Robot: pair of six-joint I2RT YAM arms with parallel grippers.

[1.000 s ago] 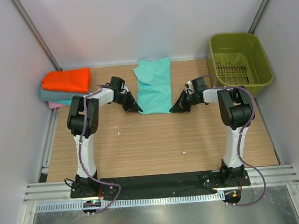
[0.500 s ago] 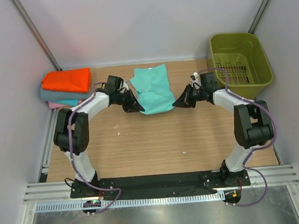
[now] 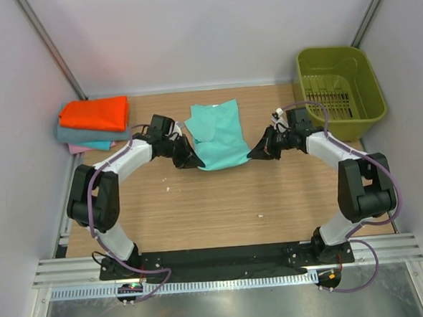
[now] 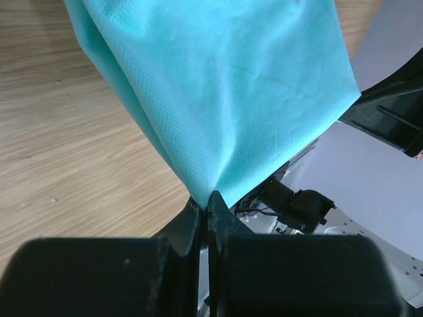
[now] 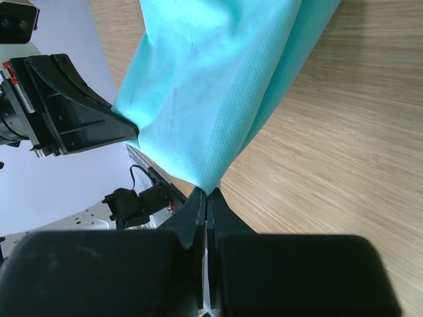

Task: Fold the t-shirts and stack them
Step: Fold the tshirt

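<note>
1. The mint-green cloth t-shirt [image 3: 217, 129] lies in the middle of the pale wooden bench [image 3: 222, 208], towards the far wall. It is folded into a narrow strip. Its long axis runs from near to far, away from my two bases.
2. My left gripper [image 4: 210, 206] is clenched on the near-left corner of the strip. The wrist view shows the cloth pinched right at the fingertips.
3. My right gripper [image 5: 206, 197] is likewise clamped on the near-right corner. The near hem is stretched crosswise between the two grippers and appears to be raised off the bench, while the far end rests on the wood.
4. Governing relation: the whole body of the shirt lies beyond both grippers, on their far side. Neither arm is nearer, since each holds one corner of the same hem. I judge that the next fold calls for carrying this hem along the long axis, with both arms moving level.
5. The stack of folded shirts, an orange cloth one [image 3: 95, 114] on top of a grey-teal one [image 3: 77, 134] and a pink one [image 3: 76, 147], sits at the far left, closer to my left arm.
6. The olive-green plastic basket [image 3: 342, 118] stands at the far right, well apart from the shirt.
</note>
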